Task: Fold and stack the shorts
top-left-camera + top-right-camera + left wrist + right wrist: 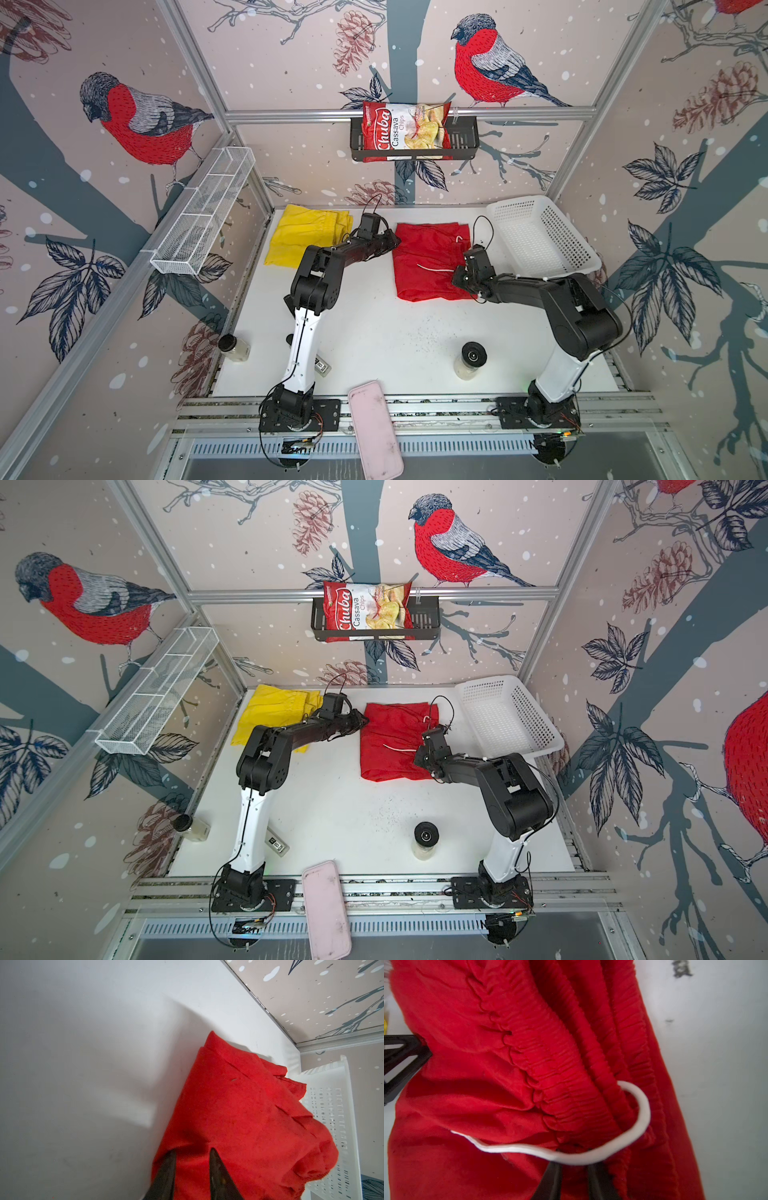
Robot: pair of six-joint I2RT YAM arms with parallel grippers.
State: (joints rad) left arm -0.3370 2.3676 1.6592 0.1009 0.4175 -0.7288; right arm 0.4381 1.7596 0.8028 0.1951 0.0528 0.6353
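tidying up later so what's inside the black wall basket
A red-and-white chips bag stands in the black wall basket, filling its left and middle. Anything behind or beneath the bag is covered.

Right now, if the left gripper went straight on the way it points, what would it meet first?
The red shorts: the left gripper is at their left edge with its jaws part open, so it would only push into the fabric. Past that lies the white basket, though depth is unclear.
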